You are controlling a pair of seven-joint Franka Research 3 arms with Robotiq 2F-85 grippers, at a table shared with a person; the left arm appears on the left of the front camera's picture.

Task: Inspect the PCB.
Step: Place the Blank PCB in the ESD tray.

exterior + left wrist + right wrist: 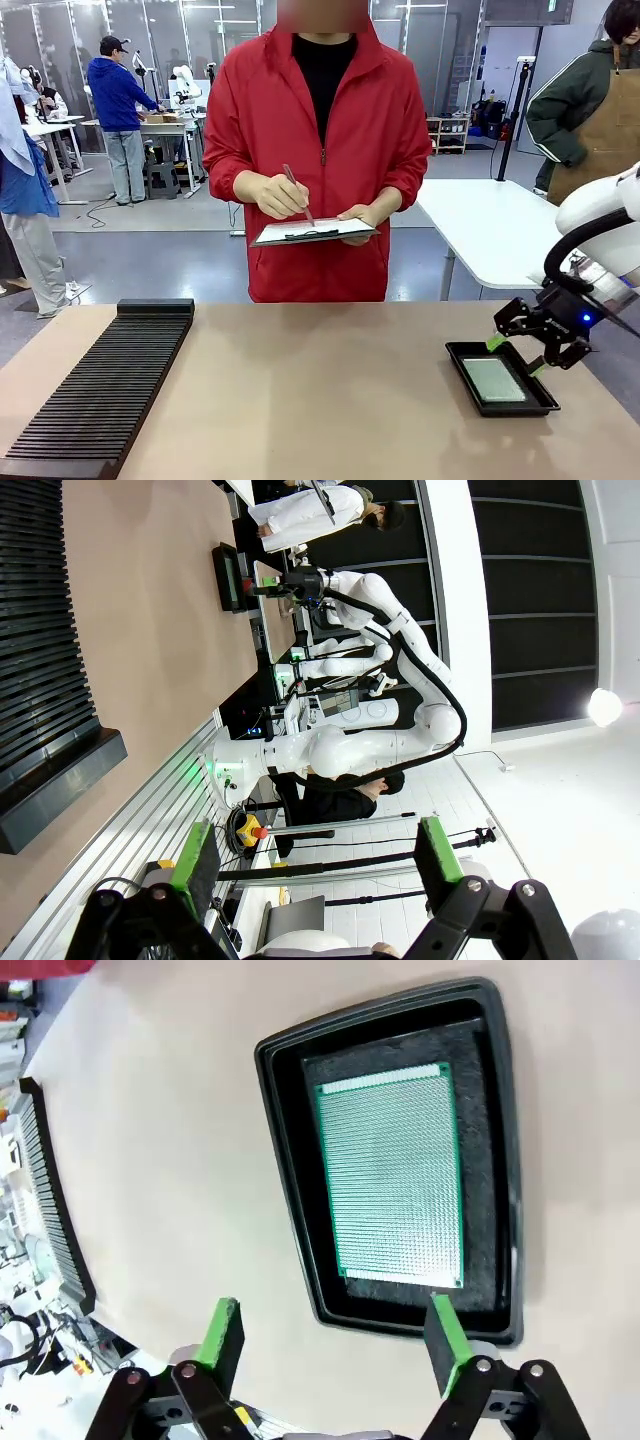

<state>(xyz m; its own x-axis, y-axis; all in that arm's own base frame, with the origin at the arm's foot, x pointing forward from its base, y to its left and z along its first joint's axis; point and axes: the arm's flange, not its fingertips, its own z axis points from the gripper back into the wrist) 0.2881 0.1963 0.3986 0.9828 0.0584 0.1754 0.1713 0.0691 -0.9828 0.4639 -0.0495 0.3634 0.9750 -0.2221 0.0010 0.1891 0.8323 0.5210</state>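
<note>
PCB point(392, 1175) lies flat inside black tray point(290, 1170); right pincer point(335, 1345) open above.

The right arm point(600, 225) is being held in from the right side, its wrist bent down toward the table. The right gripper point(520, 352) is being kept open, nothing between the green pads point(222, 1335). The left gripper point(315, 865) is likewise being held wide (fingers empty), aimed sideways off the table.
</note>
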